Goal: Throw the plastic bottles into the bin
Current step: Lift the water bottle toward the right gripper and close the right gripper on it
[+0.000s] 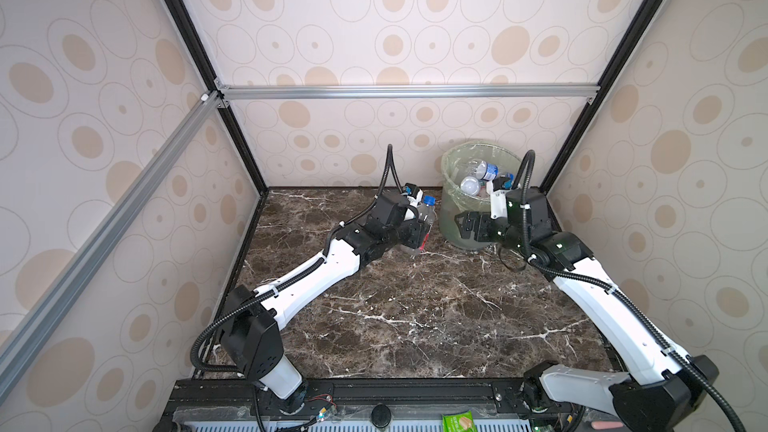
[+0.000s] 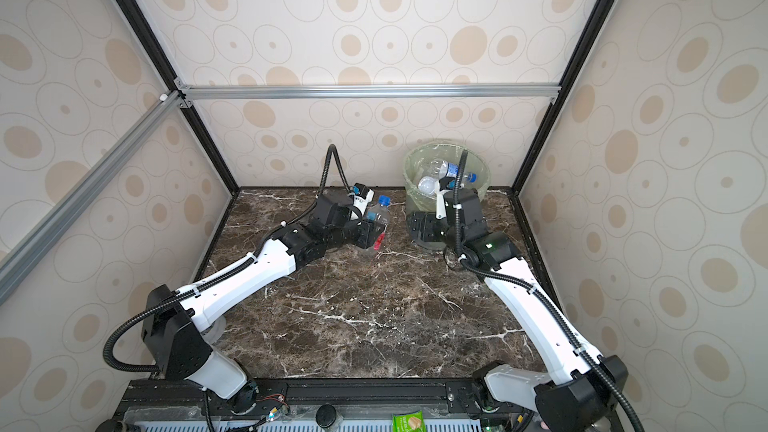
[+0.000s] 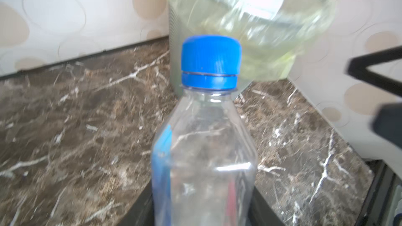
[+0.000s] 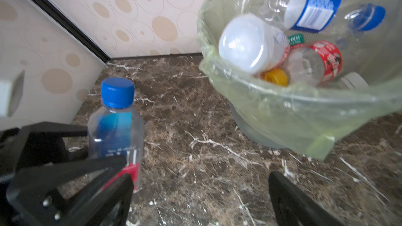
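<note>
One clear blue-capped bottle [image 3: 204, 148] clamped in left gripper [image 2: 371, 231], right gripper [image 1: 463, 224] wide and empty, round translucent bin [image 1: 449, 197] beside

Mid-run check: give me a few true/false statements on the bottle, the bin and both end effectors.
The left end effector grips a clear blue-capped bottle. True.
That bottle lies on its side. False: it stands roughly upright.
The right end effector holds a bottle. False: it is open and empty, near the bin.
The bin already holds several other bottles. True.
</note>
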